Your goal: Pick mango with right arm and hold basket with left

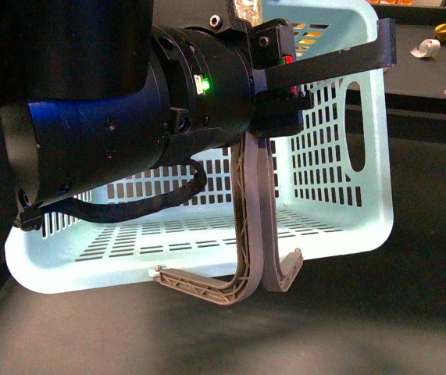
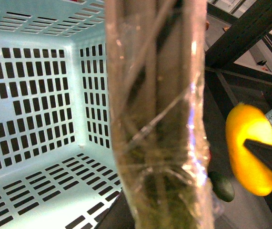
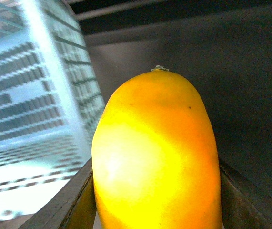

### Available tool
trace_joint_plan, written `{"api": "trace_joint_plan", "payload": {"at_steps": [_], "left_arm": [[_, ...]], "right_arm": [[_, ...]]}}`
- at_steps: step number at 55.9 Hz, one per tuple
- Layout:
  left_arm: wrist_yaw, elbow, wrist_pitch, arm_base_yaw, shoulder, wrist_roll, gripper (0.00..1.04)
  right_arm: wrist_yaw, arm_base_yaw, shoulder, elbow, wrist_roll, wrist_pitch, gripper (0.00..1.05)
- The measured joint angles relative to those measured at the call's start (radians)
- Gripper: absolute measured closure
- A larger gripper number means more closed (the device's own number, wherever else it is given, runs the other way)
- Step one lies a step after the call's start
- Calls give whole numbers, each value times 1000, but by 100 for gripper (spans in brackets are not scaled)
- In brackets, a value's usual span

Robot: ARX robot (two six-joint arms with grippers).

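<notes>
Looming at the left, the bulky glossy black left arm (image 1: 90, 117) filled much of the front view. Its left gripper (image 1: 293, 87) was clamped tight on the two grey-brown swing handles (image 1: 246, 234) of the light turquoise slotted plastic basket (image 1: 332, 219). The basket was tipped with its open mouth toward the robot, over the dark tabletop (image 1: 207, 336). One taped handle (image 2: 155, 119) ran close past the left wrist camera. Further right, just outside the basket, the smooth yellow-orange mango (image 3: 155, 157) sat pinched between the dark fingers (image 3: 74, 200) of the right gripper (image 3: 157, 191).
</notes>
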Motion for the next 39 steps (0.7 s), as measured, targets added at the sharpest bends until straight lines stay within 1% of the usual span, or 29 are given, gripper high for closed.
{"api": "trace_joint_plan", "payload": {"at_steps": [6, 10, 16, 20, 22, 26, 32, 39], "left_arm": [[0, 0, 0, 0, 0, 0, 99], [0, 0, 0, 0, 0, 0, 99], [2, 0, 0, 0, 0, 0, 99], [2, 0, 0, 0, 0, 0, 99], [2, 0, 0, 0, 0, 0, 99], [1, 0, 0, 0, 0, 0, 99], [2, 0, 0, 0, 0, 0, 99], [2, 0, 0, 0, 0, 0, 99]], "right_arm": [[19, 90, -128, -5, 46, -21, 45], [59, 164, -172, 0, 72, -22, 45], [127, 253, -163, 11, 103, -3, 45], [190, 325, -117, 30, 129, 24, 45], [209, 346, -97, 38, 138, 34, 45], [295, 428, 5, 86, 167, 75, 45], [362, 490, 109, 137, 186, 113, 45], [428, 531, 213, 187, 210, 159, 45]]}}
